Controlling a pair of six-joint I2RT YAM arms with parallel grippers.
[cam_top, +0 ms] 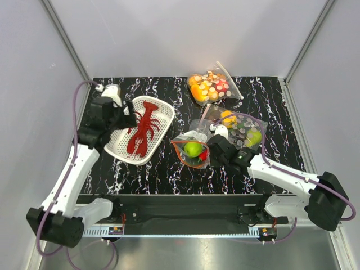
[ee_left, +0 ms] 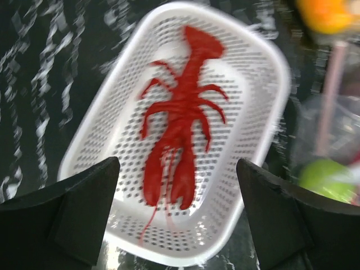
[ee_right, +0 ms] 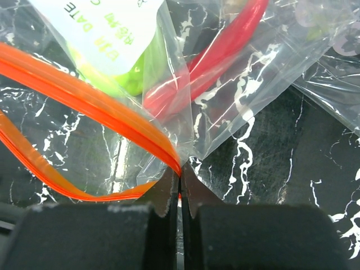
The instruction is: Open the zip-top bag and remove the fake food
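Note:
The clear zip-top bag [cam_top: 192, 147] with an orange-red zip strip [ee_right: 84, 98] lies at the table's middle, its mouth gaping open. A green apple [cam_top: 193, 148] and a red chili pepper [ee_right: 225, 48] are inside it. My right gripper [ee_right: 181, 174] is shut on the corner of the zip strip. The red lobster [cam_top: 144, 128] lies in a white perforated basket [cam_top: 163, 108] at the left. My left gripper [ee_left: 177, 185] is open and empty, hovering over the basket's near end above the lobster [ee_left: 180, 124].
Two clear polka-dotted bags of fruit lie behind: one at the back [cam_top: 212, 87], one just right of the zip-top bag [cam_top: 244, 129]. Grey walls enclose the black marbled table [cam_top: 169, 169].

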